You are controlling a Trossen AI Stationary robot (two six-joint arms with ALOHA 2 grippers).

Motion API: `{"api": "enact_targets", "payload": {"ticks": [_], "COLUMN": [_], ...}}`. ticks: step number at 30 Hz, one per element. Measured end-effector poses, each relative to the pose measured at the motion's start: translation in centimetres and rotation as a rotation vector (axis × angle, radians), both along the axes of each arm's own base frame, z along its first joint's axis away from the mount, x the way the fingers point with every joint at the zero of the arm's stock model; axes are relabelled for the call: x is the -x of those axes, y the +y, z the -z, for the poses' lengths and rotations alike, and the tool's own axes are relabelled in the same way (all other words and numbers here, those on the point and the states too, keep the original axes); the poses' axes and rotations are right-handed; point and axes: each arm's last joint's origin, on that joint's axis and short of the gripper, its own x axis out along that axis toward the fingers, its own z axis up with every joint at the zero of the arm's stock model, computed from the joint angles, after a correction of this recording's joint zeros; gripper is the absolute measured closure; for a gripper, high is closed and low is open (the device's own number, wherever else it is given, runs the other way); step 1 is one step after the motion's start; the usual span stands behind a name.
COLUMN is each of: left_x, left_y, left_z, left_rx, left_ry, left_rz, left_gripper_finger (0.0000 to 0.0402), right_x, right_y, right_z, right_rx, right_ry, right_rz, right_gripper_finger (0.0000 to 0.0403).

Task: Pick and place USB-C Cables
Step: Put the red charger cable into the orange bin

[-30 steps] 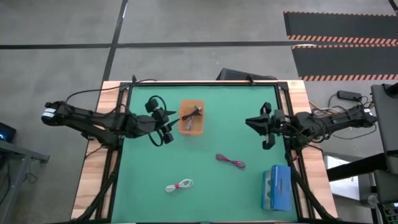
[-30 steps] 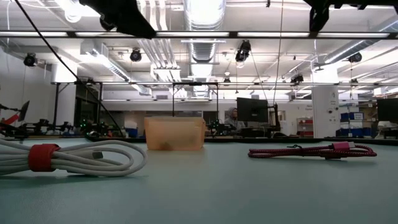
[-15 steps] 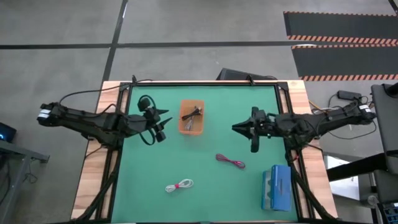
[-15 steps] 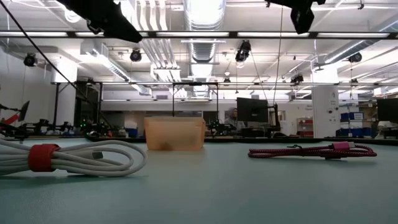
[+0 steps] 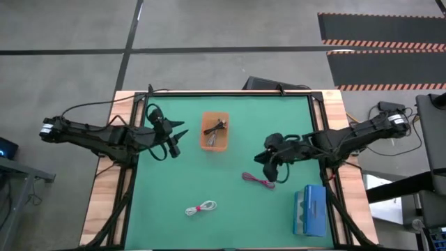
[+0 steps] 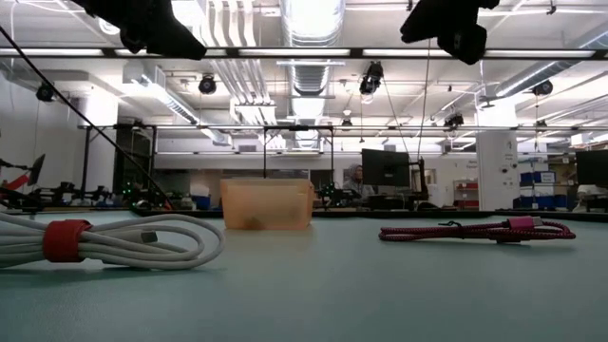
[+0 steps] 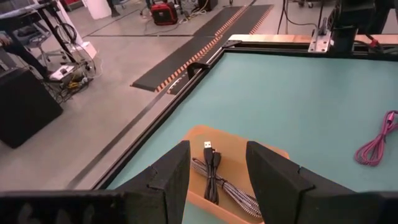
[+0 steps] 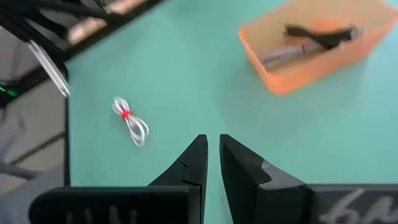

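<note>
The orange bin (image 5: 214, 131) stands far of the table's middle and holds a grey cable and a black cable (image 7: 214, 177). A dark red cable (image 5: 258, 181) lies flat on the green mat right of centre, and a white cable (image 5: 201, 208) with a red tie lies nearer the front. My left gripper (image 5: 177, 133) hovers open and empty, left of the bin. My right gripper (image 5: 268, 160) hangs above the mat just far of the dark red cable. Its fingers (image 8: 205, 158) are nearly together, with nothing between them.
A blue box (image 5: 310, 210) lies at the near right corner. Wooden rails and black frame bars (image 5: 139, 111) border the mat. Bare mat shows between the bin and the two loose cables.
My right gripper has moved from the right side toward the table's middle and near edge, closer to the dark red cable, and has tipped and rolled as it went. My left gripper has drawn back from the bin toward the left edge. No cable has moved.
</note>
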Motion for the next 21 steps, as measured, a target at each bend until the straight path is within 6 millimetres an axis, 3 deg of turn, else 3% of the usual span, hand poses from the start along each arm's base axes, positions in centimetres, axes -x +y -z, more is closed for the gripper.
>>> {"api": "enact_targets", "payload": {"ticks": [9, 14, 21], "left_x": [0.1, 0.2, 0.3], "left_y": [0.0, 0.0, 0.1], "left_z": [0.2, 0.2, 0.3], "left_rx": [-0.008, -0.008, -0.012], "left_ry": [0.029, 0.028, 0.047], "left_rz": [0.003, 0.002, 0.002], "left_gripper_finger": [0.0259, 0.0259, 0.0259], "right_x": [-2.7, -4.0, -5.8], "right_y": [2.0, 2.8, 3.6], "right_z": [1.1, 3.2, 6.4], "right_rx": [0.060, 0.076, 0.071], "right_ry": [0.360, 0.559, 0.693], "right_rz": [-0.035, -0.089, -0.151], "right_gripper_finger": [0.0370, 0.0370, 0.0370]}}
